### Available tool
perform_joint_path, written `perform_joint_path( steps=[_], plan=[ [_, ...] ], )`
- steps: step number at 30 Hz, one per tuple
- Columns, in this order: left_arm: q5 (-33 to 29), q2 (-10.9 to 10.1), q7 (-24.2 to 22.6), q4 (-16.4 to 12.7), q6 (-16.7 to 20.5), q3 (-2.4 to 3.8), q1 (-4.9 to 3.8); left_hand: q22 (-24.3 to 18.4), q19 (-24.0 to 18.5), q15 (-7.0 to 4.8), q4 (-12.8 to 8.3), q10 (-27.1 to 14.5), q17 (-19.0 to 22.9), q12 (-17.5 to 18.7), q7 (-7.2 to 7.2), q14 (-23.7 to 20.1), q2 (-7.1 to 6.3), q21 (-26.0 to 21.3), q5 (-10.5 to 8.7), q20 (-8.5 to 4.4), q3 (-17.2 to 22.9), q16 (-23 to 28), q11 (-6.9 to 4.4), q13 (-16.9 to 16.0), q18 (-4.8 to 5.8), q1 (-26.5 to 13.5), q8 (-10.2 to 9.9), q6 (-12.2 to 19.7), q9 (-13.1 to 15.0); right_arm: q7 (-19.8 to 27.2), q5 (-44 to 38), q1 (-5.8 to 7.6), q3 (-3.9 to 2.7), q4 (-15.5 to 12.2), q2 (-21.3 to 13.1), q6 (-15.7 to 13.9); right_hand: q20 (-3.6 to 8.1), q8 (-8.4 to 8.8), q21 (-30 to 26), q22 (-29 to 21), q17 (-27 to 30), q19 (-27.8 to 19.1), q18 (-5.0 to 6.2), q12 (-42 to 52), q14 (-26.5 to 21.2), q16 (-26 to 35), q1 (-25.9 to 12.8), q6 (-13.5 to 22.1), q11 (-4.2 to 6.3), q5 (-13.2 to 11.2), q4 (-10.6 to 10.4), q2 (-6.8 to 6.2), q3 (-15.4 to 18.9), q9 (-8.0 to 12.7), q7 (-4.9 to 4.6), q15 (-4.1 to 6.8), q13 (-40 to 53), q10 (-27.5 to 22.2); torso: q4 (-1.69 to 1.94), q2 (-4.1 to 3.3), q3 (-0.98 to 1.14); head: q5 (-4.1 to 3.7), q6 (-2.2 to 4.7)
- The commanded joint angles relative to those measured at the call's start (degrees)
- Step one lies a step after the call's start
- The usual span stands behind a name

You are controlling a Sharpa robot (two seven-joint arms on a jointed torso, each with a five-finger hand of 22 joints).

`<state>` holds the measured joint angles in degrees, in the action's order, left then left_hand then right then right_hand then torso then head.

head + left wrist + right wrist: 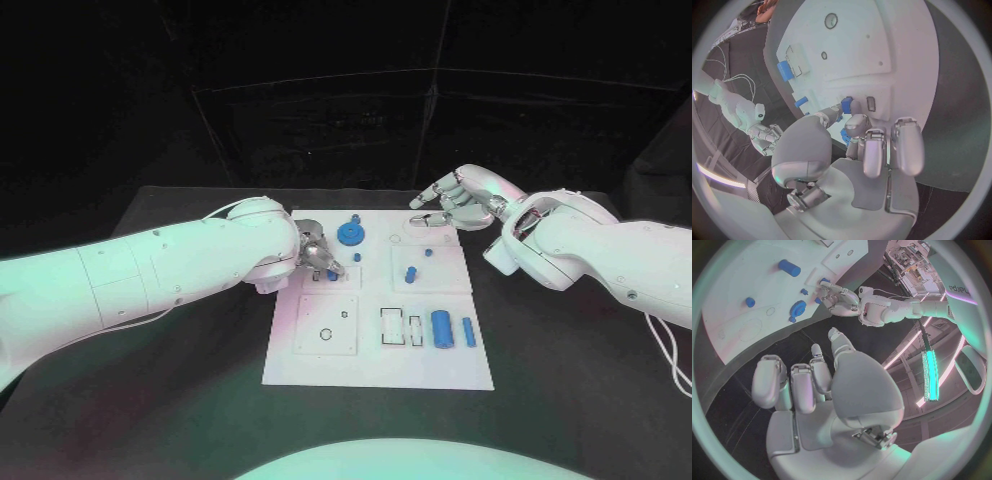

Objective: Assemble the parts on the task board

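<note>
A: Left hand, what's it doing?

B: I see it over the left side of the task board, fingers curled down onto the upper-left square panel. The left wrist view has the fingertips closed on a small blue part, with a second bit of blue just under the fingers. So I'm calling it gripping that small blue part. Can't tell if the piece is seated in the board or lifted off.

A: Right hand?

B: Right hand sits at the board's far right corner, palm up-ish, fingers spread and loosely bent, nothing in them. Right wrist view agrees: fingers apart, no part between them. It's held up high, fingers over the board.

A: Where are the rest of the parts?

B: Blue gear-like disc near the top middle of the board, with a tiny blue knob just above it. Short blue peg on the right middle panel, another tiny blue piece just above it. Bottom right: thick blue cylinder lying flat, thin blue bar beside it on the right, apart. Left of the cylinder, two outlined rectangular slots.

A: Lower-left panel?

B: Square panel with an oval hole. No blue on it.
</note>
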<state>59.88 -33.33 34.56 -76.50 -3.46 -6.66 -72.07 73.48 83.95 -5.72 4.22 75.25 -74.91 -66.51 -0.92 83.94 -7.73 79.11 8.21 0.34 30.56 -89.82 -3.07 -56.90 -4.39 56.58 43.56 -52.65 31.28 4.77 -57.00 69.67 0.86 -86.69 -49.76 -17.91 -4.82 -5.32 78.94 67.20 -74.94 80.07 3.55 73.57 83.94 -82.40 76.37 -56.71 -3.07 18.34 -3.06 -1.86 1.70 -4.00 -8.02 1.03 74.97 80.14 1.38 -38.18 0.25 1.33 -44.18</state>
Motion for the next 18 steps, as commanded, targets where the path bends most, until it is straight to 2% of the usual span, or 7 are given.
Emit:
perform_joint_path(
  steps=[1,18],
  plan=[
    [0.2,0.2,0.3,0.3,-0.5,0.01,-0.06,0.2,0.9,-0.54,0.2,0.4,-15.1,-0.2,0.09,6.1,-0.04,0.4,-0.14,-0.26,-0.4,-0.2,0.06,-0.1,1.05,-0.6,0.3,-0.5,0.0,0.4,0.1,0.12,-0.03,-0.2,0.0,0.2,0.06,-0.27,-0.3,0.0,-1.1,-0.1,0.95,-0.4,3.0,0.3,-0.1,-0.3,-0.01,0.4,0.0,0.32,0.4,0.0,-0.08,0.29,2.0,-0.3,0.01,0.01,0.01,-0.06,0.01],
    [0.1,0.6,0.6,0.9,-1.5,0.01,-0.08,1.7,1.4,-0.66,2.4,1.2,-15.1,-1.1,0.3,6.1,1.05,1.3,-0.29,-0.37,-3.1,-0.2,-0.11,-1.1,1.35,-2.6,0.6,-1.3,0.1,0.3,0.1,0.12,-0.03,-0.3,0.0,0.4,0.07,-0.29,-0.3,-0.1,-1.0,-0.1,0.95,-0.4,3.0,0.3,-0.4,-0.3,-0.01,0.4,-0.1,0.36,0.6,0.0,-0.07,0.29,2.0,-0.3,0.09,0.01,0.0,-0.27,-0.12]
  ],
)
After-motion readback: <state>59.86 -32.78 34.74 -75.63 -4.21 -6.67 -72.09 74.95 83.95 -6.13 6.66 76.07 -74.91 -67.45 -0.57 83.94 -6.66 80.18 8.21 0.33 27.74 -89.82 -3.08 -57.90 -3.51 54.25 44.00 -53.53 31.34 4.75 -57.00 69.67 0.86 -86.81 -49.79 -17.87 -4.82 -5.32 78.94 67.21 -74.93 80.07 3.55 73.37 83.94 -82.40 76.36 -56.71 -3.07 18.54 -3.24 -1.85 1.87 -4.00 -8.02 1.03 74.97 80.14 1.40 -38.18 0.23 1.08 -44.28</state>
